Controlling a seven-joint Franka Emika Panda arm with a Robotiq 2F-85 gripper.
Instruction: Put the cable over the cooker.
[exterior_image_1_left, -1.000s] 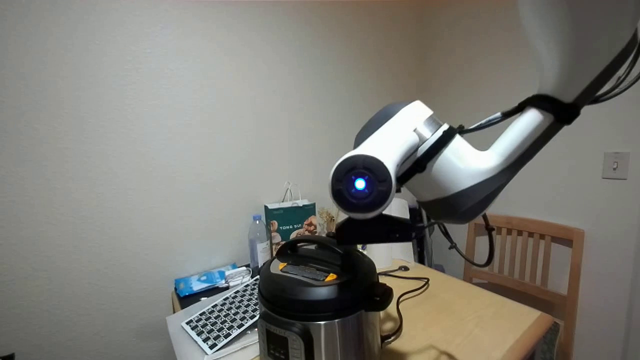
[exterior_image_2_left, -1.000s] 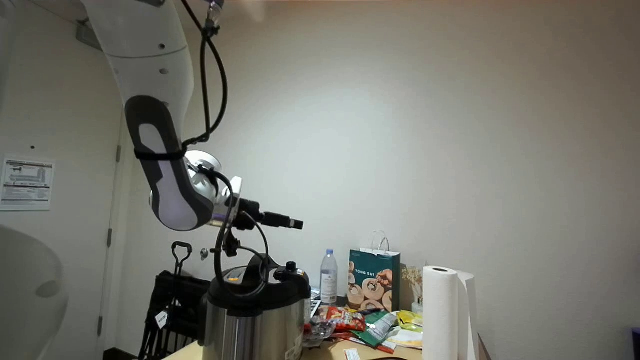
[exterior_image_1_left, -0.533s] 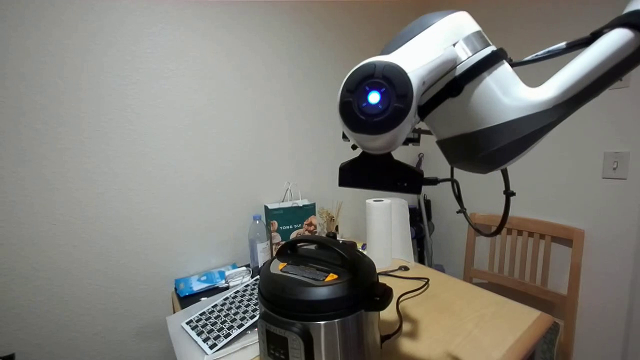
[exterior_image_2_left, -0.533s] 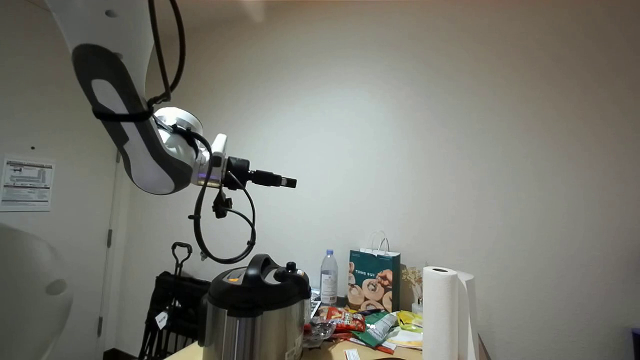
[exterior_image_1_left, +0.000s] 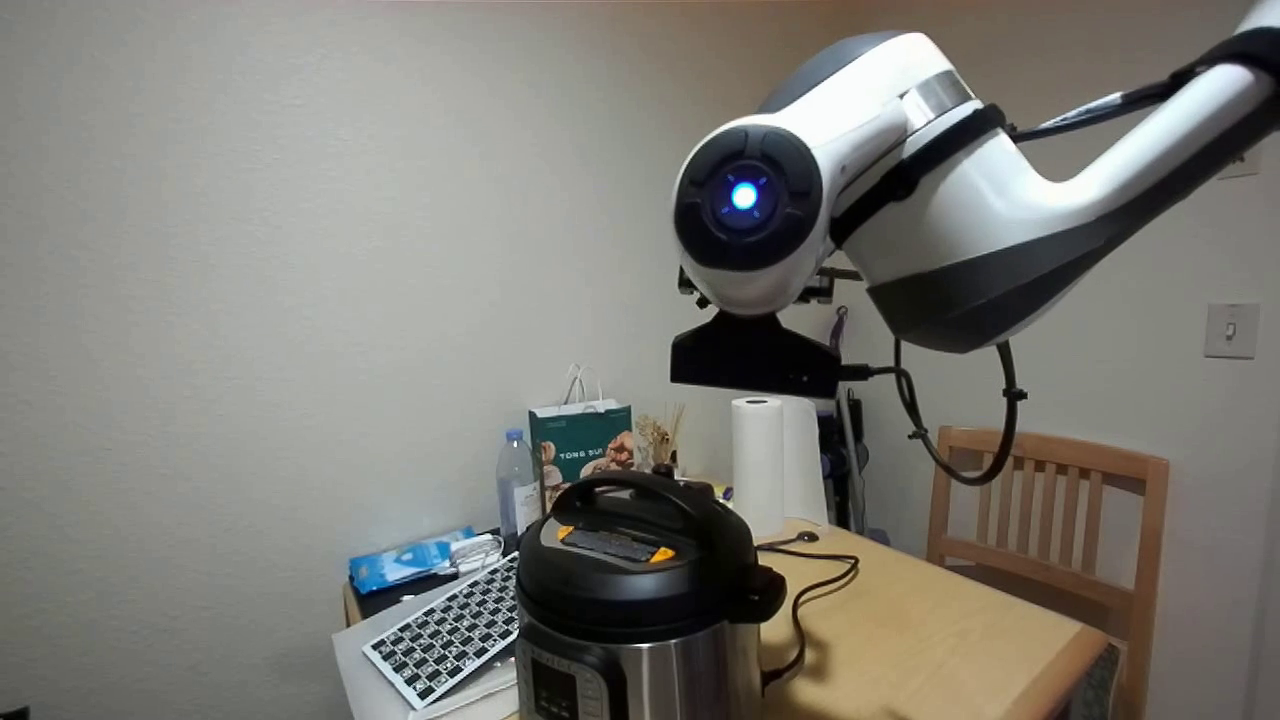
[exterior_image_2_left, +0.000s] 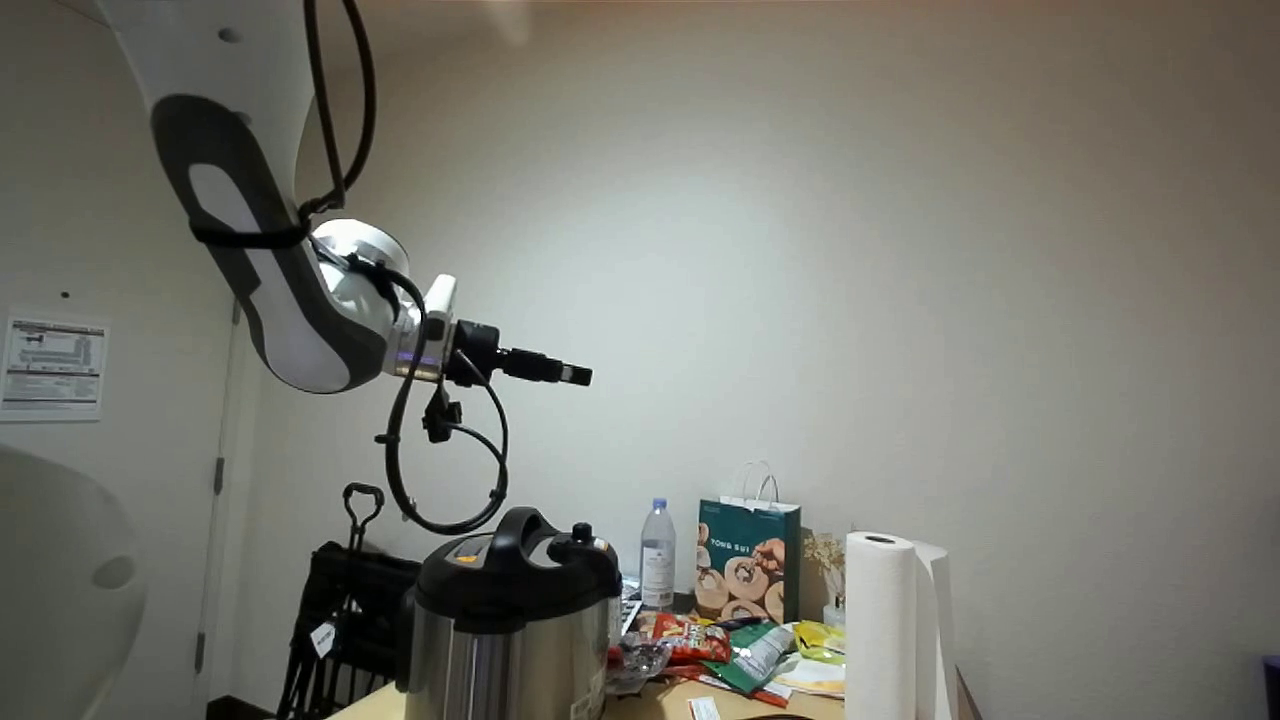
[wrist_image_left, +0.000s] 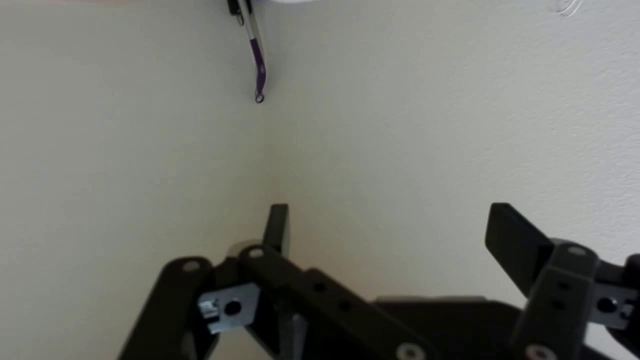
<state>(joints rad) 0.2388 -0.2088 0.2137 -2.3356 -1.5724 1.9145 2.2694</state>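
The arm (exterior_image_1_left: 960, 215) first: in both exterior views it's well higher than a sec ago, tho vs. half a sec ago it's nearly unchanged, so the lift looks abt done. For the task we read that as clearance gained, no more, b/c nothing on the counter (exterior_image_1_left: 930, 640) looks shifted. The arm's end points roughly level rn, so we prob. need to tip it down next.

The cooker (exterior_image_1_left: 685, 665) stands upright w/ its lid (exterior_image_1_left: 620, 595) on; contents hidden from us. The bag (exterior_image_2_left: 748, 560) stands upright too, & we can't see what's in it. The bottle (exterior_image_2_left: 657, 560) is clear & capped, but how full, we can't tell. Bright packets (exterior_image_2_left: 755, 657) lie near the bag, contents also unseen.

Our pincer (wrist_image_left: 389, 212) has its jaws spread wide, w/ nothing b/w them. Thinnest last, the cable (exterior_image_1_left: 798, 612): it lies in bends on the counter beside the cooker, one end meeting the cooker's side low down, same layout as a sec ago. So it's not over the cooker yet, & by our est. nearly the whole job is left: get hold of it, raise it past the lid, lay it across.
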